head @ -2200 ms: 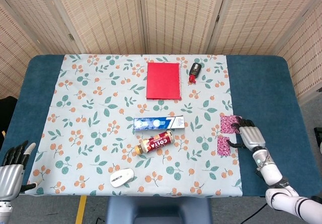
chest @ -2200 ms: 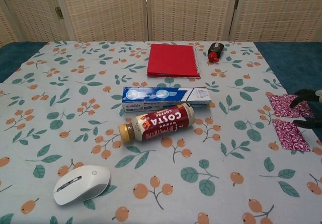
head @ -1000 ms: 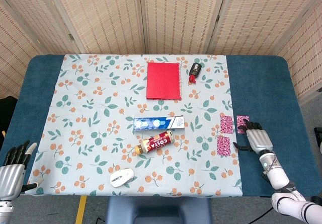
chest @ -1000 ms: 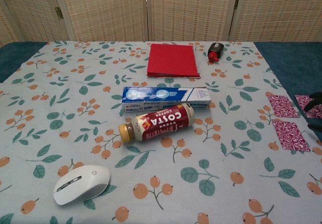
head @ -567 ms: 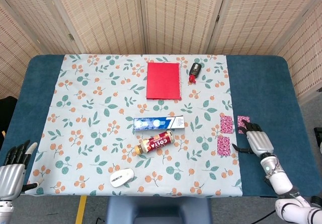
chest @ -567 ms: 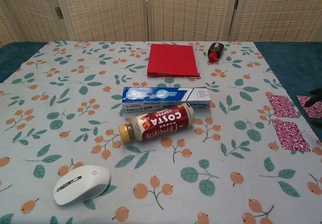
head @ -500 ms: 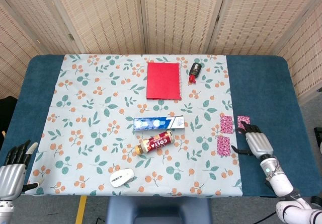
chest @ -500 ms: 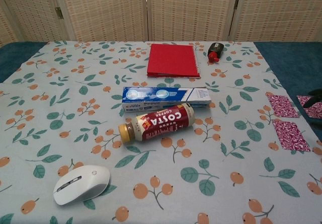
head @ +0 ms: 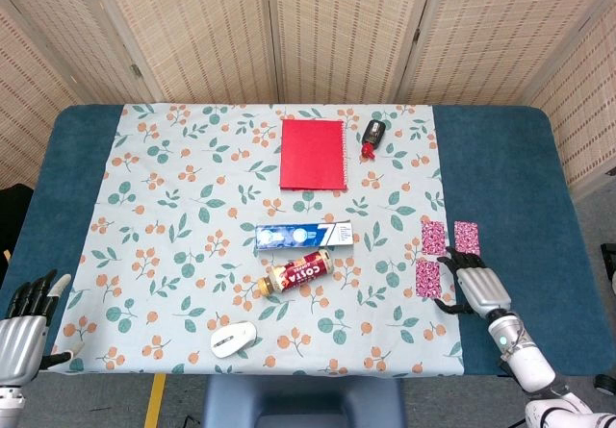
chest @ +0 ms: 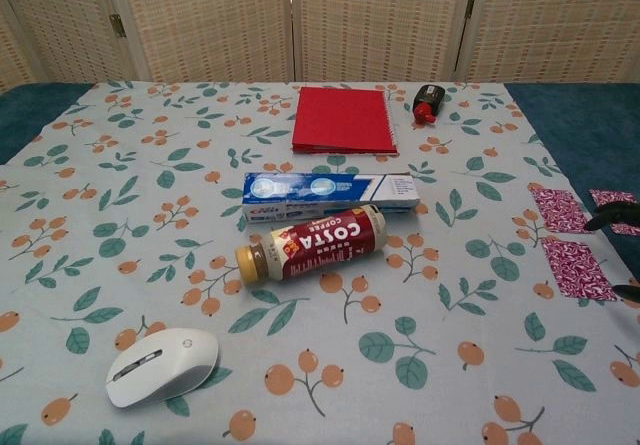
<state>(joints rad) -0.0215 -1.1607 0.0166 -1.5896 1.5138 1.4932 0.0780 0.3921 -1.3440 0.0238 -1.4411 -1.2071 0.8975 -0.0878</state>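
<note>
An approach is being made by the right robot hand (head: 474, 288), fingers spread and holding nothing; three patterned sachets (head: 434, 237) are lying just ahead. Release seems done.

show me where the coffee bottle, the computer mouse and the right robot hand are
coffee bottle (chest: 315, 243), chest view, on its red label.
computer mouse (chest: 162, 365), chest view, on its white top shell.
right robot hand (head: 476, 289), head view, on the back of the hand.

Both hands low (fingers (head: 460, 279) spread)
</note>
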